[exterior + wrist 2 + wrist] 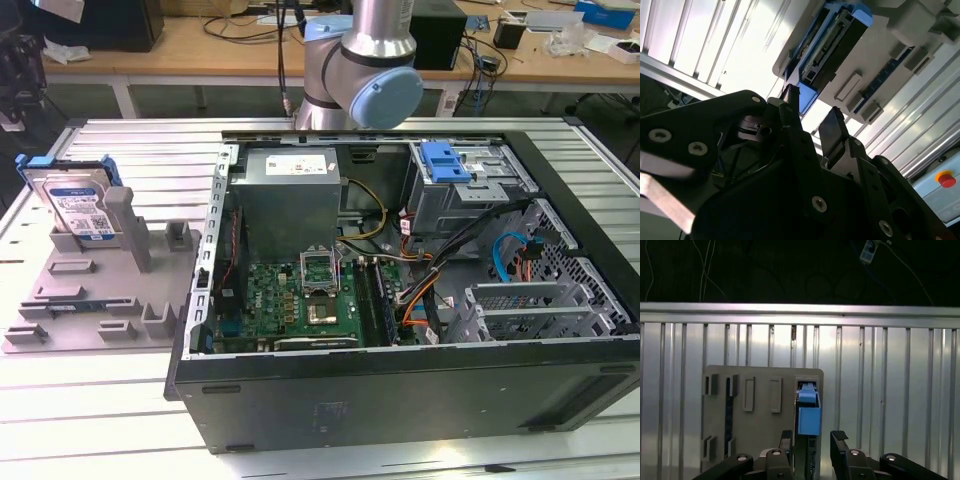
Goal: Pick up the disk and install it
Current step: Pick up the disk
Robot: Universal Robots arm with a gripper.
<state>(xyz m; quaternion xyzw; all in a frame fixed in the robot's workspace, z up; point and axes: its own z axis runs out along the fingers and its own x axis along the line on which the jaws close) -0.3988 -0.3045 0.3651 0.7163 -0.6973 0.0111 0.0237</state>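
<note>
Arm [365, 60] rises behind the computer case [400, 400] | I have the claw [812, 439] pointing down above the disk [808, 412], 2 fingers [840, 440] spread, gripping nothing | disk upright in grey holder [100, 290], on the exterior view's left of the case.

I see the fixture [90, 300] on the table [100, 430], at the exterior view's left. The disk [78, 205] stands in its rear corner. The computer case [400, 400] lies just beside it, on the exterior view's right. Inside, the power supply [290, 195] sits behind the motherboard [300, 300].
</note>
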